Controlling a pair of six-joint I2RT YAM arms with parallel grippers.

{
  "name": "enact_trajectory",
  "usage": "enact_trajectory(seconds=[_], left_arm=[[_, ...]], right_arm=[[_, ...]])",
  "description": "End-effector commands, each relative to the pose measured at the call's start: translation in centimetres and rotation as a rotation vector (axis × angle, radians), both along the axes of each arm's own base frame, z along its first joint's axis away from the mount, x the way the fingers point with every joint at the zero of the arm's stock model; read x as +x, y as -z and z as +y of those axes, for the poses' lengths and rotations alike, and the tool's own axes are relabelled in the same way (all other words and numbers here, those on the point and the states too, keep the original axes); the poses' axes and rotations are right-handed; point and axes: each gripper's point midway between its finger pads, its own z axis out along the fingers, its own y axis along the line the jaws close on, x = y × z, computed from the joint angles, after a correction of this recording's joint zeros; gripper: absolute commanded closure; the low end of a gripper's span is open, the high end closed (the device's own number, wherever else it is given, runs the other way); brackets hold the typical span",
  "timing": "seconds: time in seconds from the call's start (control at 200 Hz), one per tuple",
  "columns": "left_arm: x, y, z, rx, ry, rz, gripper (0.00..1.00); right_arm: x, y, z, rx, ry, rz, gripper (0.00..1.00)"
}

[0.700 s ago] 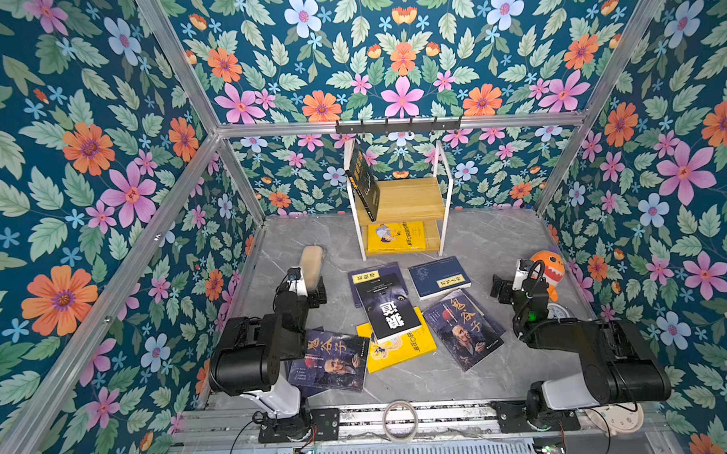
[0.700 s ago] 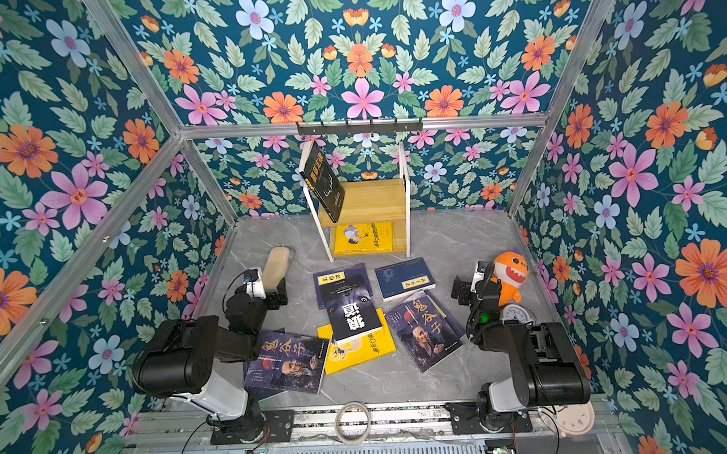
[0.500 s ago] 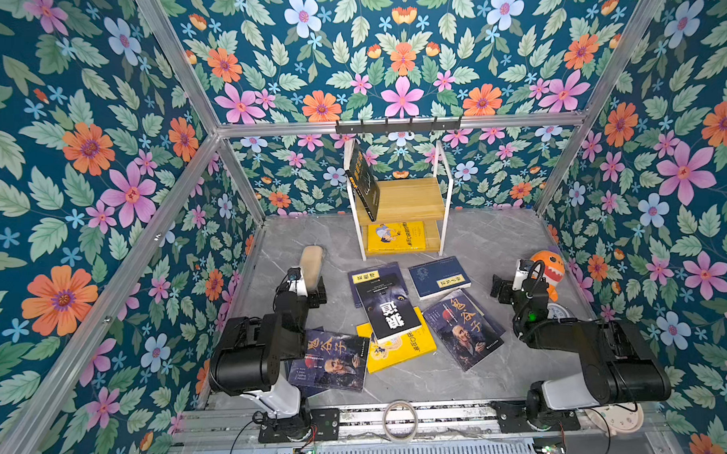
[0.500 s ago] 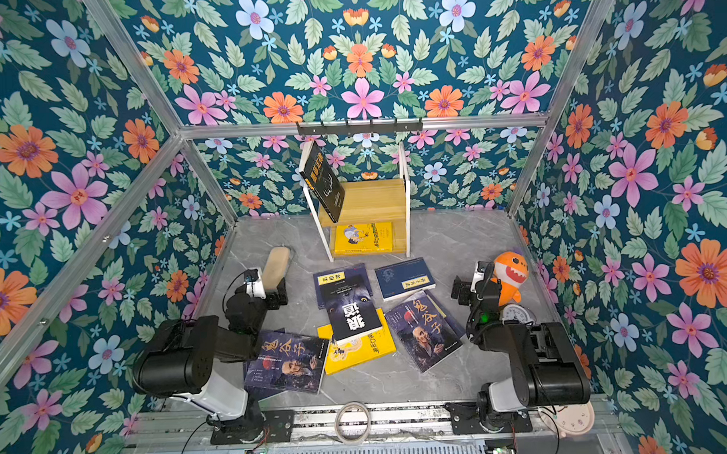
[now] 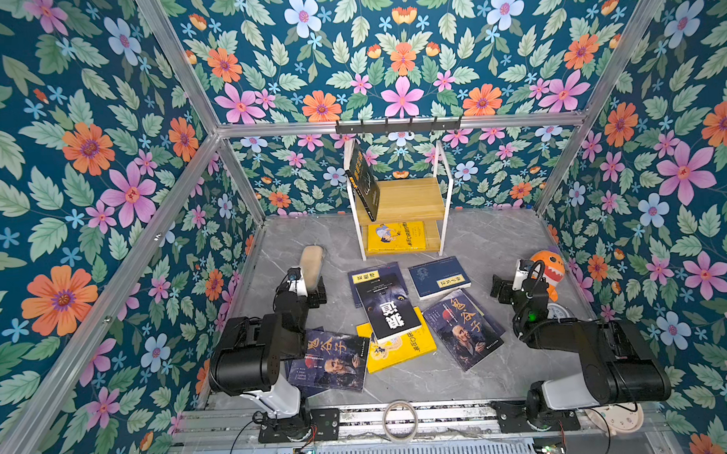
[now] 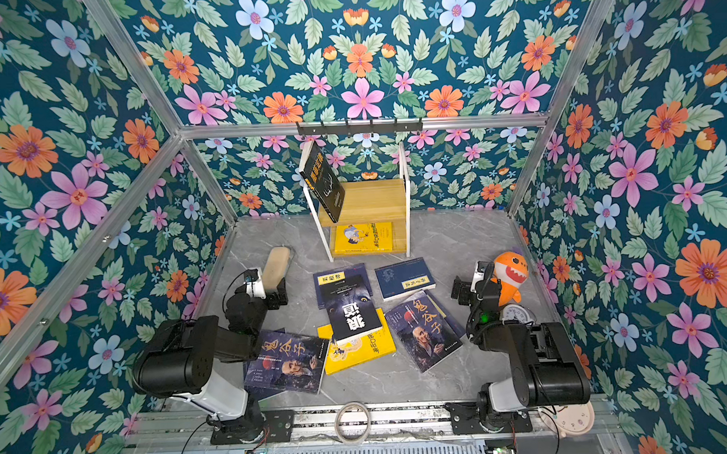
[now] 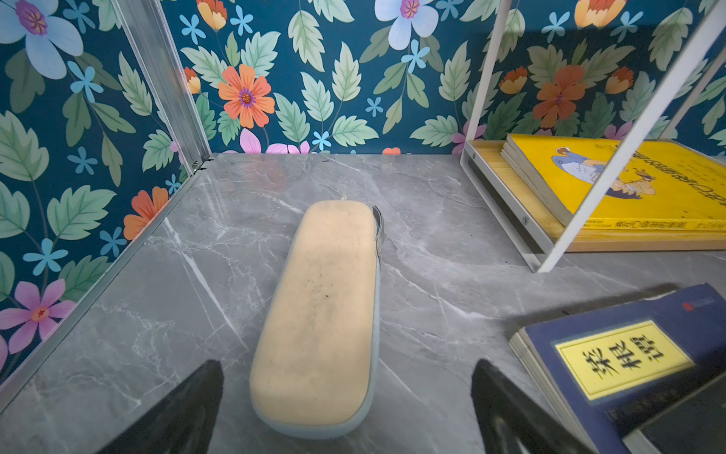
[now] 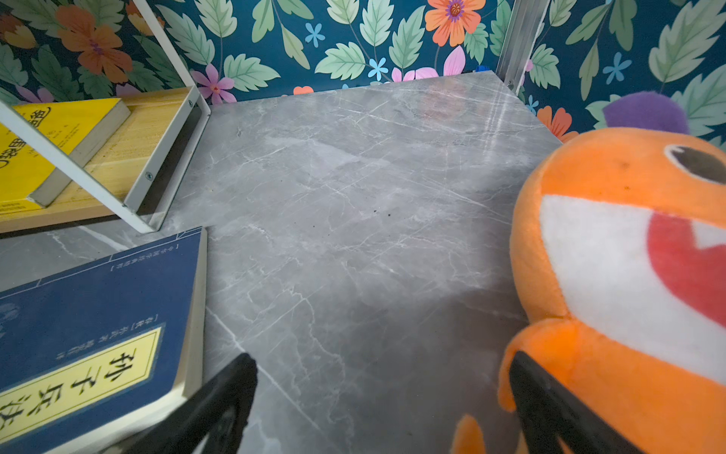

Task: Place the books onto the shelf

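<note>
The shelf (image 5: 402, 201) stands at the back of the grey marble bench (image 5: 499, 240), against the flowered wall. Its upper board carries one black book (image 5: 364, 186), standing on edge and tilted against the white frame on the left. Its lower board carries a yellow book (image 5: 395, 236) lying flat, cover up. In the left wrist view its page edges look layered, and whether that is one volume or several cannot be told.

The other books lie on the bench in front of the shelf. A navy labelled book (image 5: 365, 275) sits partly under a black paperback (image 5: 390, 314), which also overlaps a yellow paperback (image 5: 403, 347). A second navy book (image 5: 438, 277) lies just to their right, apart from them. One portrait-cover book (image 5: 465, 330) lies right of the pile. Another portrait-cover volume (image 5: 333, 358) lies by the left arm's base, on top of a similar cover whose edge shows.

The left pincer (image 7: 347, 367) is released and holds nothing. Its jaws stand wide and low over the bench, and the near end of a beige case (image 7: 318, 306) lies between them without visible contact. The right pincer (image 8: 381, 359) is also released and empty, its jaws spread over bare bench between the second navy book and an orange plush shark (image 8: 613, 275). Whether one finger touches the plush cannot be told.
</note>
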Motion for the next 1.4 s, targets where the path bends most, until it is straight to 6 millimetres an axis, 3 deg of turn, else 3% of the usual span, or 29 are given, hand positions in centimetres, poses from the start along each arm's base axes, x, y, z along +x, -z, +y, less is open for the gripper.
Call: enact_trajectory(seconds=[0.0, 0.21, 0.365, 0.575, 0.69, 0.875, 1.025, 1.235, 1.395], left_arm=[[0.2, -0.6, 0.1, 0.005, -0.004, -0.024, 0.00], [0.1, -0.7, 0.1, 0.003, -0.005, -0.025, 0.00], [1.2, -1.7, 0.3, 0.002, -0.012, 0.038, 0.00], [3.3, -6.8, -0.6, -0.025, 0.029, 0.097, 0.00], [4.1, -7.8, -1.5, -0.123, 0.038, 0.292, 0.00], [2.6, -10.0, -3.9, -0.376, 0.077, 0.410, 0.00], [0.3, -8.9, -6.2, -0.526, 0.148, 0.502, 0.00], [-1.8, -6.5, -8.4, -0.700, 0.239, 0.499, 0.02], [-2.8, -5.4, -8.7, -0.713, 0.257, 0.502, 0.03]], right_arm=[[0.4, -1.1, -0.1, -0.004, 0.005, -0.044, 0.01], [0.4, -1.0, -0.1, -0.004, 0.005, -0.043, 0.01], [0.5, -1.7, -0.1, -0.013, 0.003, -0.068, 0.01], [-0.5, -5.0, 2.7, -0.021, -0.109, -0.010, 0.01], [-1.6, -7.0, 5.0, 0.076, -0.180, -0.028, 0.01], [-2.9, -8.8, 9.0, 0.247, -0.252, 0.033, 0.01], [-3.4, -9.3, 12.8, 0.341, -0.345, 0.124, 0.01], [-4.7, -9.1, 18.0, 0.396, -0.463, 0.223, 0.04], [-5.8, -8.3, 21.6, 0.407, -0.537, 0.301, 0.05]])
